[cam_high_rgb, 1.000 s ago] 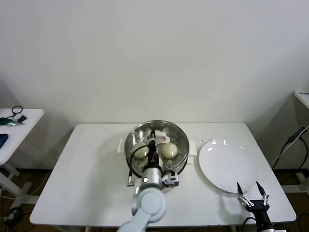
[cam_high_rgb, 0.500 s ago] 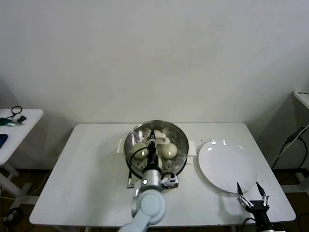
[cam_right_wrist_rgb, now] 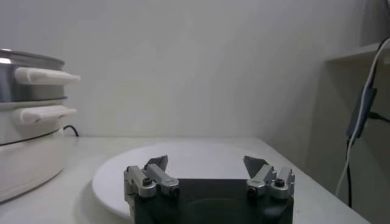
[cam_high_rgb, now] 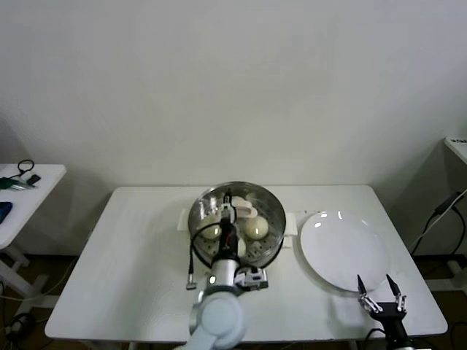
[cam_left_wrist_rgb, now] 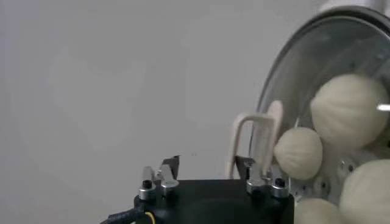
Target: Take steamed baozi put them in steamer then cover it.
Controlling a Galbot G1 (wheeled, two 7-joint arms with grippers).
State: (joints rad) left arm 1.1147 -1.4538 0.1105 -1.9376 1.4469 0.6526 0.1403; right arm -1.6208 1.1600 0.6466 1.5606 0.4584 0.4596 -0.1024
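Head view first: you can see the steamer (cam_high_rgb: 236, 219) standing at the back middle of the table (cam_high_rgb: 131, 262), with the glass lid (cam_high_rgb: 248, 198) on top of it and pale buns (cam_high_rgb: 256, 227) showing through the glass, so the loading looks finished and the covering nearly so. Your left gripper (cam_high_rgb: 228, 205) reaches over the near rim to the lid's cream handle (cam_high_rgb: 244, 211), which sits right at its fingers; whether they grip it you cannot tell from here. The white plate (cam_high_rgb: 343, 250) lies bare just to the right of the steamer, and your right gripper (cam_high_rgb: 379, 292) waits at the plate's near edge, spread wide and holding nothing. Left wrist view: the handle (cam_left_wrist_rgb: 256, 146) stands just beside one finger (cam_left_wrist_rgb: 244, 165), off to the side and not centred between the two, and the fingers are apart, so you seem to hold nothing. Buns (cam_left_wrist_rgb: 348, 109) crowd under the lid (cam_left_wrist_rgb: 286, 79). Right wrist view: the fingers (cam_right_wrist_rgb: 155, 165) are spread over the plate (cam_right_wrist_rgb: 195, 159), with the steamer (cam_right_wrist_rgb: 27, 79) well off to one side, out of the way of the working arm.
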